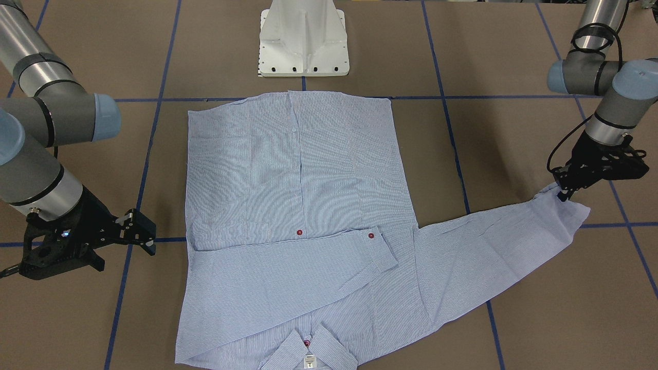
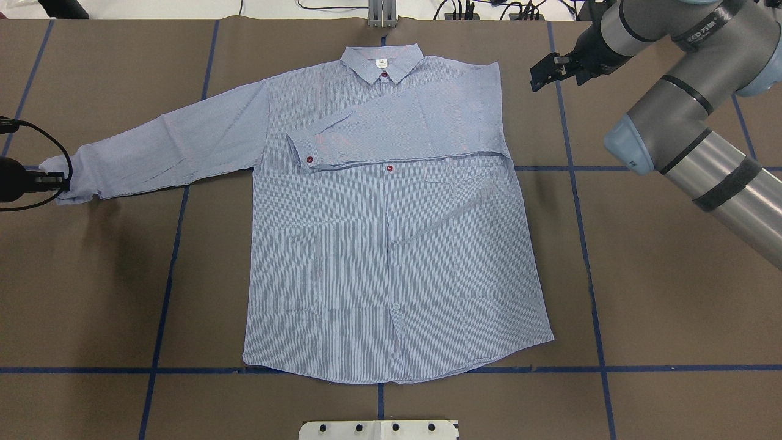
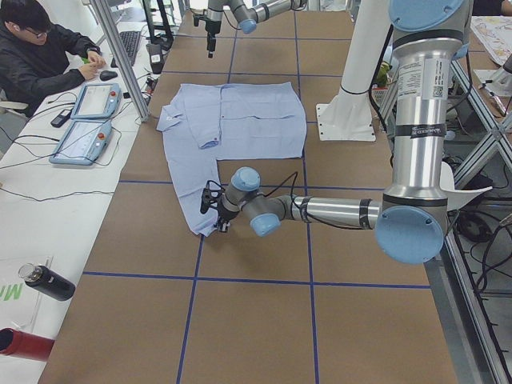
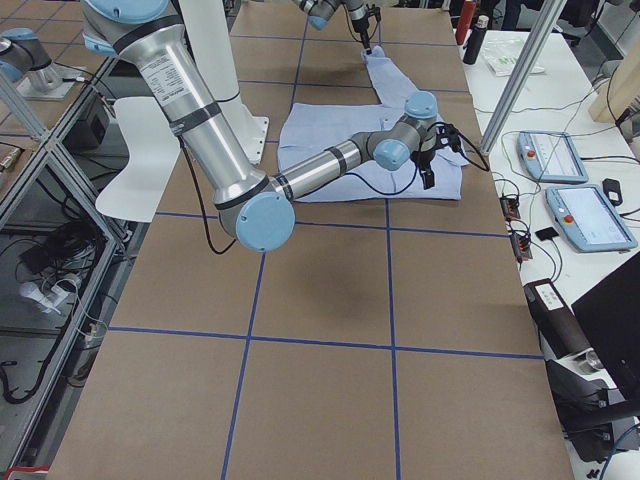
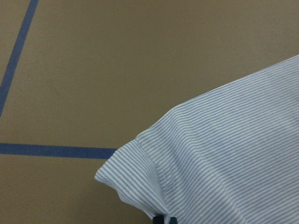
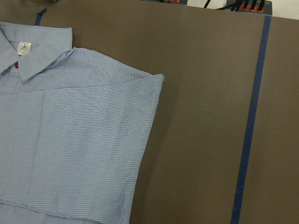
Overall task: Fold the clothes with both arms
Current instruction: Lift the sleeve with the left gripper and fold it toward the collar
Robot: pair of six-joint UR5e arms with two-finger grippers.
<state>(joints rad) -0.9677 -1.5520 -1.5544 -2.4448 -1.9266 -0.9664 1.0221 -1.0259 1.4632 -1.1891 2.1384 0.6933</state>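
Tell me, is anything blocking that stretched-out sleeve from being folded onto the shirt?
Nothing visible does. The left gripper pinches the outstretched sleeve at its cuff; between there and the shirt body is only table surface. The other sleeve lies flat across the chest.

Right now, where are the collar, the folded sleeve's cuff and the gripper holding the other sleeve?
collar [image 2: 363, 61]: overhead view, on one flap.
folded cuff [image 2: 301, 150]: overhead view, middle of the band.
left gripper [image 1: 564, 193]: front-facing view, between fingertips pinching the outstretched sleeve [image 1: 493, 252].
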